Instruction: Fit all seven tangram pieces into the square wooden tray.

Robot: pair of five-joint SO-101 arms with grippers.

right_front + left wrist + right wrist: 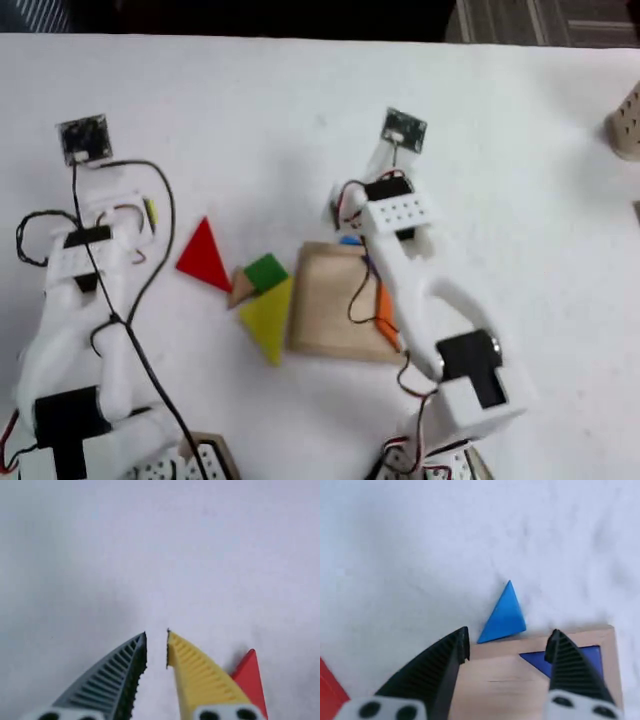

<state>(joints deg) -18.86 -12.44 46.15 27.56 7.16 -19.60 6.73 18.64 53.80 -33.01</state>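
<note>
- High view: the square wooden tray (325, 305) lies near the middle of the white table (250, 110).
- The right arm (425, 300) reaches across the tray's 3 o'clock side. A slim orange piece (384, 310) lies inside the tray, along that arm.
- A yellow triangle (268, 318) sits at the tray's 9 o'clock, against its edge.
- A green square (266, 270) is at about 10 o'clock from the tray, touching the yellow triangle. A small tan triangle (240, 288) is just beside both.
- A red triangle (203, 255) lies farther out toward 10 o'clock, near the tan triangle.
- A light blue triangle (350, 240) peeks out at the tray's 12 o'clock edge.
- The left arm (75, 300) stands well apart at 9 o'clock of the pieces.
- Left wrist view: the left gripper (156, 645) hangs over bare table. Its grey and yellow fingers are a narrow slit apart with nothing between them. The red triangle (250, 677) shows beside the yellow finger.
- Right wrist view: the right gripper (509, 640) is spread wide and empty over the tray (505, 680).
- The light blue triangle (504, 616) lies on the table, touching the tray's outer rim.
- A dark blue piece (536, 662) lies inside the tray, partly behind one finger.
</note>
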